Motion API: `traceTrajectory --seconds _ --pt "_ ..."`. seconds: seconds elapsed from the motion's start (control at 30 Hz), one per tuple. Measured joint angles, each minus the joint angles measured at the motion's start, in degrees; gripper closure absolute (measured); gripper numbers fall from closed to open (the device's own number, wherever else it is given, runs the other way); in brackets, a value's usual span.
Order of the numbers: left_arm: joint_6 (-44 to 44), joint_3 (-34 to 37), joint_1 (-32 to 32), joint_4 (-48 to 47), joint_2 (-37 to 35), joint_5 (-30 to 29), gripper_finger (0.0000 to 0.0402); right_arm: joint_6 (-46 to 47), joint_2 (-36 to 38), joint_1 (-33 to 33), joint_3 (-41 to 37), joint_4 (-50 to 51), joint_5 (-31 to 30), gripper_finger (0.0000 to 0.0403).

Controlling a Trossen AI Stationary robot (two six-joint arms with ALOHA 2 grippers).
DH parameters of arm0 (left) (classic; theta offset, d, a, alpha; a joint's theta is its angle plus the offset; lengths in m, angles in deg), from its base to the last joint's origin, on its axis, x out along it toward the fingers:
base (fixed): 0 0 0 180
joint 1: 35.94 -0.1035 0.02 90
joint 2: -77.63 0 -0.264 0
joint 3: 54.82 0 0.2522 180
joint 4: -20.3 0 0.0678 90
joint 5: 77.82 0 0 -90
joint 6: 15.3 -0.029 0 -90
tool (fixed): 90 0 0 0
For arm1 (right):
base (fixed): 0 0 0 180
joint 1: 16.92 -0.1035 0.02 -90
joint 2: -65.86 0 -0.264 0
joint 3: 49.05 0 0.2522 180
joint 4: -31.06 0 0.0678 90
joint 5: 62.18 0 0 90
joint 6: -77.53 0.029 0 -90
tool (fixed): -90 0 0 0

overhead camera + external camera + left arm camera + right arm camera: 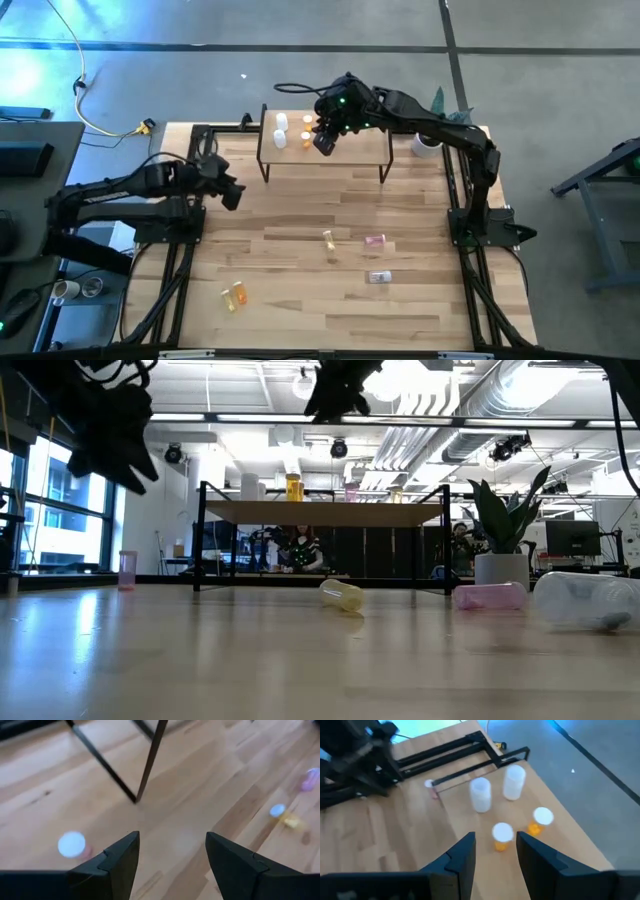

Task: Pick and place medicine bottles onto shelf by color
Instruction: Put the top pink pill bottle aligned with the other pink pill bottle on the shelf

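Directly under right hand (494, 852), orange bottle (502, 836), unheld

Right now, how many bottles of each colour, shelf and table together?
White or clear bottles: 3
Orange bottles: 3
Pink bottles: 3
Yellow bottles: 3
Total: 12

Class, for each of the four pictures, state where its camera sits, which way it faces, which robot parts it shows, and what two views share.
High: overhead, straight down; both arms, shelf.
Low: tabletop height, level; arms enter from above.
Left wrist: forward past the open left tool at the tabletop.
Right wrist: down past the right tool onto two orange bottles and two white bottles.
Shared: high and right wrist both show those bottles on the shelf.
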Motion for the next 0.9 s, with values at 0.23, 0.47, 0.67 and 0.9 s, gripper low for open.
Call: traceTrajectory --seconds 0.23,0.47,0.67,0.9 --pt "11.5 5.0 7.6 -0.1 -0.4 -9.5 0.0186 1.4 0.0 -3.2 0.7 1.4 0.0 0.0269" --pt "25.2 7.9 11.8 -0.2 -0.3 -18.3 0.0186 2.5 0.0 -5.2 0.7 1.8 0.0 0.0269" --pt "29.2 8.9 12.2 -0.8 1.4 -20.0 0.0186 3.5 0.0 -5.8 0.7 1.8 0.0 0.0269" --pt "33.1 11.0 12.2 -0.7 5.5 -20.0 0.0186 5.3 -0.1 -5.8 0.7 1.8 0.0 0.0269"
